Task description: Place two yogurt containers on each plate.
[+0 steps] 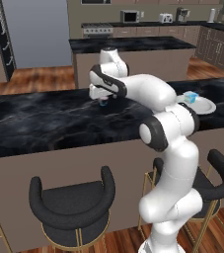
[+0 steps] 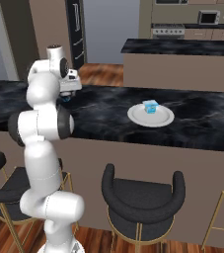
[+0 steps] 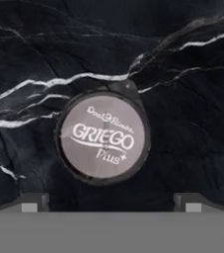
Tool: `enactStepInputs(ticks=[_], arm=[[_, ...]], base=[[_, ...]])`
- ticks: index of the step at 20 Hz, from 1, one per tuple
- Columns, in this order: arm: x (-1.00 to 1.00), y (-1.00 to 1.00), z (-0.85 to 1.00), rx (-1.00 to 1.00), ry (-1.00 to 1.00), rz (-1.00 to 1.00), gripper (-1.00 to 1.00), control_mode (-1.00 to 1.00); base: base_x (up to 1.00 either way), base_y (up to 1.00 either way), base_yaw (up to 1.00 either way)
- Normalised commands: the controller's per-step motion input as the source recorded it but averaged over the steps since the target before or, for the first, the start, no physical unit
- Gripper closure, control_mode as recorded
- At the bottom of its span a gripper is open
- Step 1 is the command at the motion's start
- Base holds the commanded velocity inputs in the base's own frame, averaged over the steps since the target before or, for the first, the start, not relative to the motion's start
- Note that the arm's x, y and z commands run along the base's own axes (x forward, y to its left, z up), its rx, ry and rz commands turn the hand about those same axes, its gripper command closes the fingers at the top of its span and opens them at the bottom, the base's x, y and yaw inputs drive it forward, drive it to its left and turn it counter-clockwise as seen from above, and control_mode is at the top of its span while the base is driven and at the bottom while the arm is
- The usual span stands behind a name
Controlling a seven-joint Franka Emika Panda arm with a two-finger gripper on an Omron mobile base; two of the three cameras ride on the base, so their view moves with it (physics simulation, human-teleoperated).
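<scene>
one cup: dark yogurt container on the counter, likely light, stiff, slick
hold: opposite sides, below lid rim
gripper: fingers apart, empty

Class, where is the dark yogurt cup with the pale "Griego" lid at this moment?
In the hand view the dark yogurt cup stands upright on the black marble counter, just ahead of the open gripper, not yet between its fingertips.

In the hand view the dark yogurt cup stands alone in the middle on the black marble counter, with free room on every side. In the right base view the plate with a blue container lies well apart, at centre right.
</scene>
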Motion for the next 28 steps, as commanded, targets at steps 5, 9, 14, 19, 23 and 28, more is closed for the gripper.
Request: enactStepInputs(ticks=[5, 9, 14, 19, 23, 28], arm=[[0.57, 0.16, 0.00, 0.00, 0.02, 0.00, -1.00, -1.00], [0.48, 0.11, 0.00, 0.00, 0.06, 0.00, -1.00, -1.00], [0.12, 0.00, -0.10, 0.00, 0.12, 0.00, -1.00, -1.00], [0.00, 0.00, -0.14, 0.00, 0.11, 0.00, -1.00, -1.00], [-0.01, 0.00, -0.02, 0.00, 0.05, 0.00, -1.00, -1.00], [-0.01, 0.00, 0.00, 0.00, 0.00, 0.00, 1.00, -1.00]], base=[[0.00, 0.00, 0.00], [0.00, 0.00, 0.00], [0.00, 0.00, 0.00], [0.00, 0.00, 0.00], [0.00, 0.00, 0.00], [0.00, 0.00, 0.00]])
